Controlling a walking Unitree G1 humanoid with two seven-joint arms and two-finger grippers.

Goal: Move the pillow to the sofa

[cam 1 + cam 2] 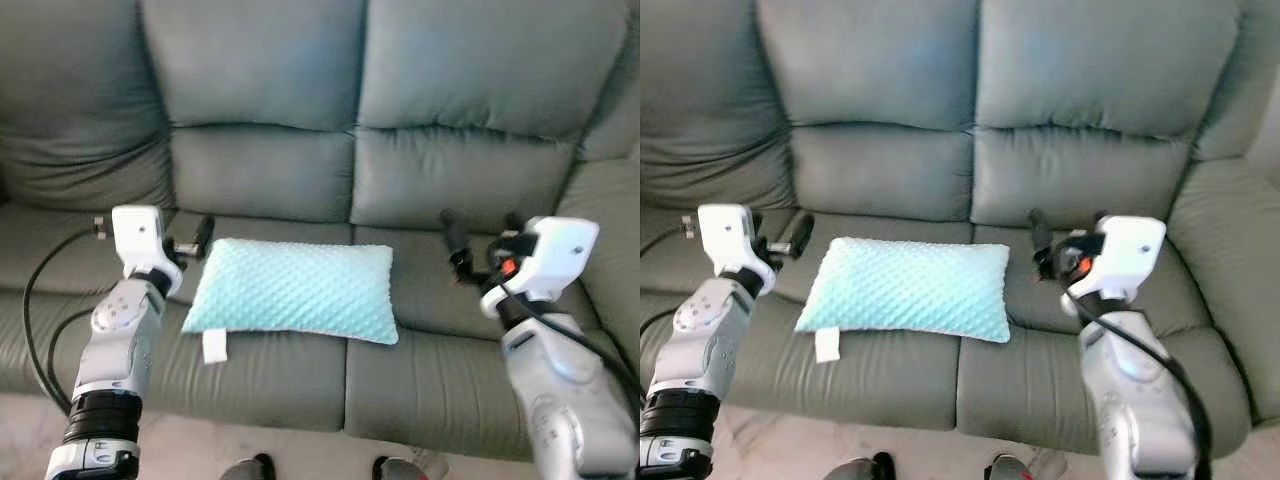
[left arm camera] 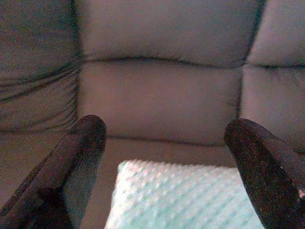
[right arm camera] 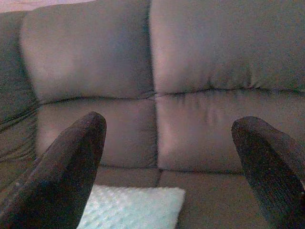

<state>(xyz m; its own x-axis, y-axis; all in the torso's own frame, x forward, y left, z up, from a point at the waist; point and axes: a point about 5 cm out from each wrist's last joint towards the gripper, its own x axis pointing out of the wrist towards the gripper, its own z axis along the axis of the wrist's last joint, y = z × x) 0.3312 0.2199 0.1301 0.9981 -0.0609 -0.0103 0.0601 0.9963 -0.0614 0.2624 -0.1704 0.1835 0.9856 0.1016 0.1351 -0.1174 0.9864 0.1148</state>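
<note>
Left eye view | pillow (image 1: 293, 290) on sofa (image 1: 260, 170) | left gripper (image 1: 185, 243), right gripper (image 1: 480, 240): jaws spread wide, empty

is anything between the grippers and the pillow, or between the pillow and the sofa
Nothing visible. The pillow already lies flat on the sofa seat. The left gripper hangs open just off its left end, the right gripper open off its right end, with only bare seat between each and the pillow.

Head views evenly lit, soft, slightly blurred; faint shadows in sofa (image 1: 300, 170) creases. Wrist views dimmer, pinkish cast, foreground fingers (image 2: 71, 167) dark and out of focus.
</note>
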